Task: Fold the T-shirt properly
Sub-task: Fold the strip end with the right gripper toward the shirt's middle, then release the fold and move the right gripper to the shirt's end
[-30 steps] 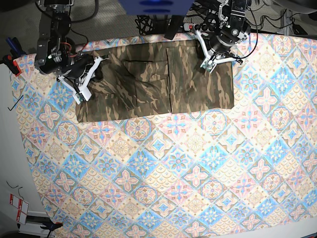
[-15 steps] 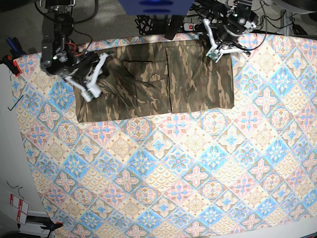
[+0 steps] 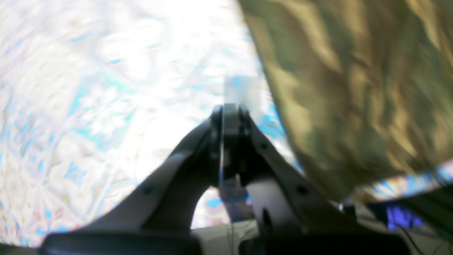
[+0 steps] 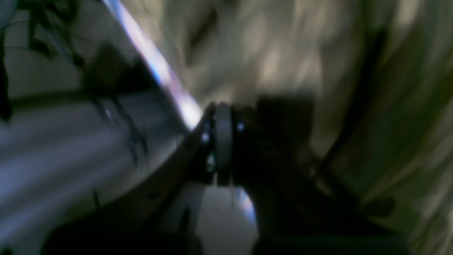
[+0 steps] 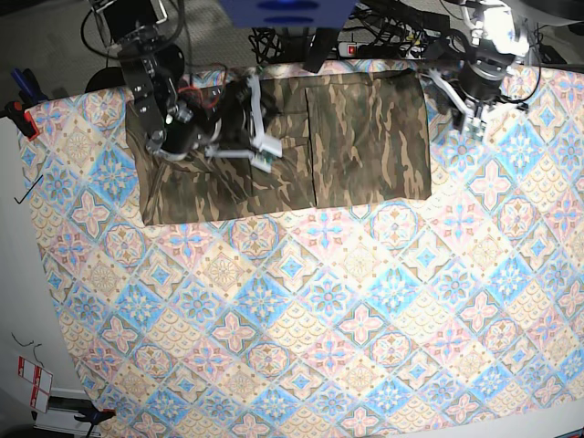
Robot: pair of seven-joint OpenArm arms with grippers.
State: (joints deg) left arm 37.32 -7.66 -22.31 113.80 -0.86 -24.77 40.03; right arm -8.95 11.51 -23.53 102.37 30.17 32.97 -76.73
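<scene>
**Both grippers closed and empty, shirt flat at the top of the table**

Here the T-shirt [image 5: 301, 146] lies spread as a wide camouflage rectangle along the upper edge of the base view, resting on the patterned tablecloth [image 5: 347, 319] that covers the rest of the frame. A straight seam or fold edge runs top to bottom near the shirt's middle, and its left half is more rumpled than its right.

The right gripper [image 5: 258, 128] sits over the shirt's left half, in the upper left of the base view, its white fingers pointing toward the middle of the frame. In the right wrist view, heavily blurred, its fingertips [image 4: 220, 120] are pressed together, with blurred camouflage cloth behind them; no cloth shows between them.

The left gripper [image 5: 467, 109] is at the upper right of the base view, just beside the shirt's right edge and over the tablecloth. In the left wrist view its fingertips [image 3: 228, 117] meet with nothing between them, the shirt's edge filling the right of that frame.
</scene>
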